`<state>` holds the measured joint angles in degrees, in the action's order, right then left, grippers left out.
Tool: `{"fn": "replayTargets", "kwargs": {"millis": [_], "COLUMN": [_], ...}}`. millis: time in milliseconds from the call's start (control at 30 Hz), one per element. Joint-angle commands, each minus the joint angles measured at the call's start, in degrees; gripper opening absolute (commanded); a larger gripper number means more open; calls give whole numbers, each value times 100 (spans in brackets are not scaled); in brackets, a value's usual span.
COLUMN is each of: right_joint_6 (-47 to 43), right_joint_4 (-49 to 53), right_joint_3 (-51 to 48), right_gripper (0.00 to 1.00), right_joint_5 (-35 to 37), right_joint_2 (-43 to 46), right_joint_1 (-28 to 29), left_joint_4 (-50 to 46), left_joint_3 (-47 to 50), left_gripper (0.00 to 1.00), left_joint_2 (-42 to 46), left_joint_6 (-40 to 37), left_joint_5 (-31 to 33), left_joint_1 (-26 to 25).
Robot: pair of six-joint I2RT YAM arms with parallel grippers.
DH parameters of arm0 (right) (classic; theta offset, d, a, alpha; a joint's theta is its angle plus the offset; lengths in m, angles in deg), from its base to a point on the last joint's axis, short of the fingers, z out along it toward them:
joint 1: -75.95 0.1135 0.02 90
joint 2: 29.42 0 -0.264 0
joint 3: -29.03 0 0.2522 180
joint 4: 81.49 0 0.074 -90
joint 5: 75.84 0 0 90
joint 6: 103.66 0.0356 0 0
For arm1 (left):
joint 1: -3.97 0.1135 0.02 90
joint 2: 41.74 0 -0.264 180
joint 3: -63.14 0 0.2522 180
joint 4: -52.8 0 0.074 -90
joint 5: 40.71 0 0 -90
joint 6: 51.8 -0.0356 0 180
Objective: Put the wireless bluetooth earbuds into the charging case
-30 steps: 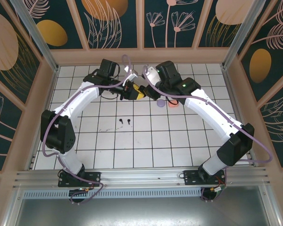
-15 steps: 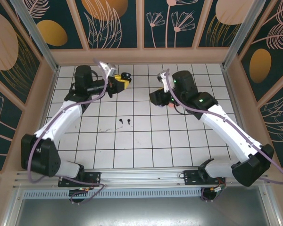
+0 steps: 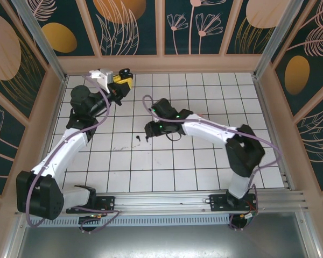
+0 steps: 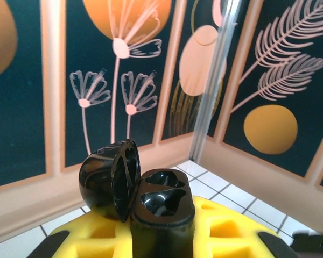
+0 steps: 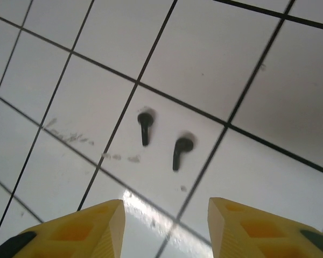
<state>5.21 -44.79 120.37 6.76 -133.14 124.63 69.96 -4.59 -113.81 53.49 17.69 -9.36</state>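
Top external view: nearest me, my right arm bends at the elbow and reaches leftward to mid-table. The right gripper (image 3: pixel 149 129) points down, its yellow fingers (image 5: pixel 91 226) parted with nothing between them, hovering just beside two small black stemmed earbuds (image 5: pixel 145 128) that lie side by side, not touching. Farther off, my left arm stretches to the far-left corner, the left gripper (image 3: pixel 121 80) clamped on an upright glossy black pebble-shaped charging case (image 4: pixel 161 215), lid hinged open. Beneath lies the white grid-tiled table (image 3: pixel 204 161), with dark floral wall panels (image 4: pixel 21 107) beyond
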Motion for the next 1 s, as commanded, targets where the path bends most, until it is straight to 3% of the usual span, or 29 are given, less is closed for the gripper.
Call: {"fn": "replayTargets", "kwargs": {"millis": [0, 533, 967], "right_joint_6": [169, 292, 380], "right_joint_4": [312, 2085, 2364], "right_joint_3": [736, 3392, 3802], "right_gripper": [44, 40, 38], "right_joint_5": [350, 1126, 1236], "right_joint_2": [-559, -2821, -3290], "right_joint_1": [186, 572, 721], "left_joint_4": [675, 1993, 2098], "left_joint_3": [44, 421, 516], "left_gripper": [0, 0, 0], "left_joint_2": [-115, -521, -589], "left_joint_6": [476, 1705, 1715], "left_joint_5": [-69, -13, -100], "left_joint_1": [268, 1128, 1249]}}
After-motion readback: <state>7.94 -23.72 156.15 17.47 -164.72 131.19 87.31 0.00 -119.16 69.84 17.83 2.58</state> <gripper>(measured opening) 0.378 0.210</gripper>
